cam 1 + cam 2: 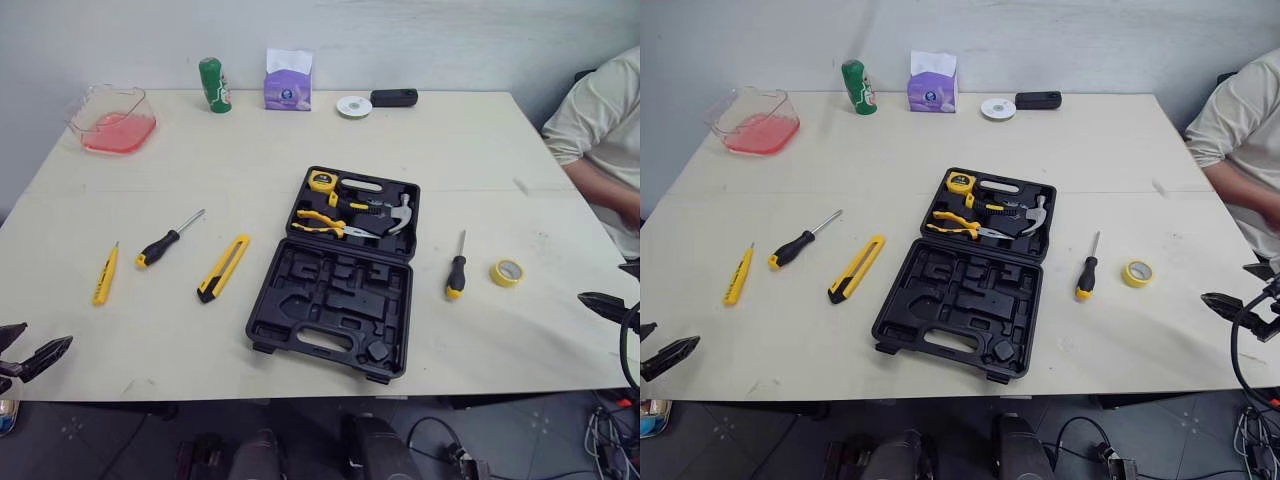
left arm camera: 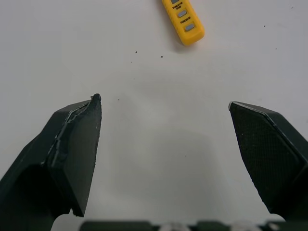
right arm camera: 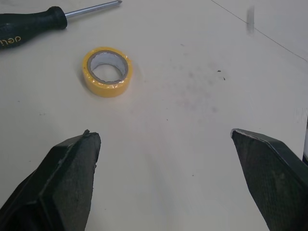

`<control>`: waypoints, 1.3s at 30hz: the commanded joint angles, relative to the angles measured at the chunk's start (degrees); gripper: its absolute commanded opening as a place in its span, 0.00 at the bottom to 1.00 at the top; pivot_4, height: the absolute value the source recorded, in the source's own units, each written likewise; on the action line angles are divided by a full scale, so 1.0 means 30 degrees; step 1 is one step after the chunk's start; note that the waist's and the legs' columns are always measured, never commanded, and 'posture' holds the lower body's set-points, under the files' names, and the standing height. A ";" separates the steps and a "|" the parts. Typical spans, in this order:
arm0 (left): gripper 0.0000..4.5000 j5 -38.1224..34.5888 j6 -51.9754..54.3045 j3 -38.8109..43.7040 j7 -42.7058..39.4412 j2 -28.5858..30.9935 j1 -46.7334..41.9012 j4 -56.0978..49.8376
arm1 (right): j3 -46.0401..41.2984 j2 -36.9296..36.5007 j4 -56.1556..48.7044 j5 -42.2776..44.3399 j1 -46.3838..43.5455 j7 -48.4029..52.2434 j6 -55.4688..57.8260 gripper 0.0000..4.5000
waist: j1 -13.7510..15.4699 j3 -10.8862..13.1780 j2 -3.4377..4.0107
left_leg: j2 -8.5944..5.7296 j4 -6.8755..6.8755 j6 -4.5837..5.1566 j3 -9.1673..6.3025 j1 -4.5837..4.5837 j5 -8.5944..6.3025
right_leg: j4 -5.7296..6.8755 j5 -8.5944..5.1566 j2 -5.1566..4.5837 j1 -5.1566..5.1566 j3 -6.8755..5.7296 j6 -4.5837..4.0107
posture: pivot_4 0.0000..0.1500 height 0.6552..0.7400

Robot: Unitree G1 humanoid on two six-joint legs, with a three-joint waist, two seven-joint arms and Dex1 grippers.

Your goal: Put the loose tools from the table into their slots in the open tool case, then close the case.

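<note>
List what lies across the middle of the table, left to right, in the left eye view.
yellow tester pen → black-handled screwdriver → yellow utility knife → open tool case → second screwdriver → yellow tape roll

Bare pale desk (image 1: 480,150) is lying open around the black plastic tool case (image 1: 335,290); a person's arm (image 1: 600,185) is crowding its right edge.

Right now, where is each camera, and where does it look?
Left eye view: on the head, facing forward and down at the table and tool case; left gripper and right gripper at the sides.
Right eye view: beside it, same scene.
Left wrist view: left wrist, along its open gripper, at a yellow tool.
Right wrist view: right wrist, past its open gripper, at the tape roll, also in eye views.
</note>
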 commanded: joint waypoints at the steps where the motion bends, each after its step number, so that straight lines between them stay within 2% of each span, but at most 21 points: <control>1: 0.99 -0.0231 0.0359 -0.0069 -0.0029 0.0346 -0.0283 -0.0835 | -0.0874 -0.0211 -0.0886 0.0102 0.0101 -0.0336 0.0111 1.00 | 0.0008 0.0000 0.0000 | 0.0000 0.0001 0.0000 0.0000 0.0000 0.0000 | 0.0002 0.0000 0.0000 0.0000 0.0000 0.0000 | 1.00 1.00; 9: 0.99 -0.0763 0.1598 -0.1069 -0.0335 0.0812 -0.1644 -0.2790 | -0.1166 0.0079 -0.2238 0.0089 0.0629 -0.1181 0.0552 1.00 | 0.0046 0.0000 0.0001 | -0.0001 0.0004 -0.0010 -0.0001 0.0002 0.0006 | 0.0023 0.0000 0.0005 -0.0002 0.0004 0.0001 | 1.00 1.00; 13: 0.99 -0.1591 0.3097 -0.3190 -0.0385 0.1288 -0.3917 -0.4970 | -0.0984 0.0581 -0.5818 0.1106 0.0371 -0.2430 0.2983 1.00 | 0.0076 -0.0002 0.0002 | -0.0015 0.0020 -0.0015 -0.0009 0.0002 0.0017 | 0.0059 0.0001 -0.0004 0.0001 0.0005 0.0002 | 1.00 1.00; 16: 0.99 -0.1521 0.3959 -0.6100 0.0398 0.0826 -0.6838 -0.5893 | 0.0105 0.1211 -0.8839 0.1693 -0.0424 -0.4091 0.5517 1.00 | 0.0062 -0.0022 0.0042 | -0.0012 0.0020 -0.0028 -0.0015 0.0001 0.0023 | 0.0068 0.0002 0.0001 0.0001 0.0008 0.0006 | 1.00 1.00; 18: 0.99 -0.0386 0.3665 -0.8621 0.0476 0.0801 -0.8446 -0.5912 | 0.1091 0.1579 -1.0174 0.1799 -0.1149 -0.5036 0.6722 1.00 | 0.0069 -0.0023 0.0043 | -0.0007 0.0022 -0.0045 -0.0017 -0.0004 0.0036 | 0.0073 0.0002 0.0017 -0.0002 0.0007 0.0006 | 1.00 1.00; 20: 0.99 0.0558 0.3458 -1.0965 0.0120 0.0724 -1.0462 -0.5011 | 0.2381 0.2129 -1.0994 0.1840 -0.2405 -0.6171 0.8053 1.00 | 0.0054 -0.0024 0.0045 | -0.0008 0.0026 -0.0056 -0.0012 0.0002 0.0049 | 0.0076 0.0002 0.0029 -0.0001 0.0014 0.0006 | 1.00 1.00; 24: 0.99 0.1058 0.3204 -1.3472 -0.0655 -0.0211 -1.4203 -0.2777 | 0.4840 0.2906 -1.1479 0.1568 -0.4340 -0.6994 0.9109 1.00 | 0.0053 -0.0023 0.0044 | -0.0036 0.0046 -0.0067 0.0053 -0.0058 0.0078 | 0.0102 0.0003 0.0151 -0.0088 -0.0026 0.0007 | 1.00 1.00; 25: 0.87 0.1229 0.3108 -1.3960 -0.0746 -0.0533 -1.4981 -0.2275 | 0.5375 0.3092 -1.1509 0.1438 -0.4689 -0.7188 0.9272 0.95 | 0.0069 -0.0023 0.0044 | -0.0036 0.0047 -0.0074 0.0065 -0.0057 0.0074 | 0.0090 0.0003 0.0219 -0.0090 -0.0022 0.0006 | 1.00 1.00; 26: 0.83 0.1398 0.3019 -1.4531 -0.0908 -0.0967 -1.5853 -0.1640 | 0.5868 0.3305 -1.1497 0.1239 -0.4945 -0.7381 0.9235 0.88 | 0.0083 -0.0023 0.0044 | -0.0032 0.0047 -0.0079 0.0065 -0.0058 0.0071 | 0.0091 0.0003 0.0251 -0.0090 -0.0011 0.0006 | 1.00 1.00; 27: 0.72 0.1855 0.2762 -1.5284 -0.0993 -0.1484 -1.6753 -0.0880 | 0.6439 0.3533 -1.1528 0.1086 -0.5123 -0.7523 0.9343 0.81 | 0.0090 -0.0023 0.0044 | -0.0031 0.0054 -0.0079 0.0074 -0.0061 0.0072 | 0.0088 0.0003 0.0278 -0.0094 -0.0013 0.0007 | 1.00 1.00; 34: 0.01 0.4882 0.0072 -1.8240 -0.1072 -0.4133 -2.0541 0.4270 | 0.8902 0.5024 -1.1129 0.0026 -0.6338 -0.8514 0.9421 0.03 | 0.0123 -0.0024 0.0044 | -0.0035 0.0089 -0.0078 0.0092 -0.0066 0.0075 | 0.0108 0.0014 0.0311 -0.0097 0.0004 0.0026 | 1.00 1.00; 39: 0.00 0.6101 -0.1363 -1.8762 -0.0739 -0.5609 -2.1954 0.7283 | 0.9879 0.5650 -1.0314 -0.0616 -0.6750 -0.8634 0.9119 0.01 | 0.0075 -0.0024 0.0044 | -0.0016 0.0081 -0.0079 0.0122 -0.0061 0.0074 | 0.0114 0.0014 0.0322 -0.0114 0.0012 0.0026 | 1.00 1.00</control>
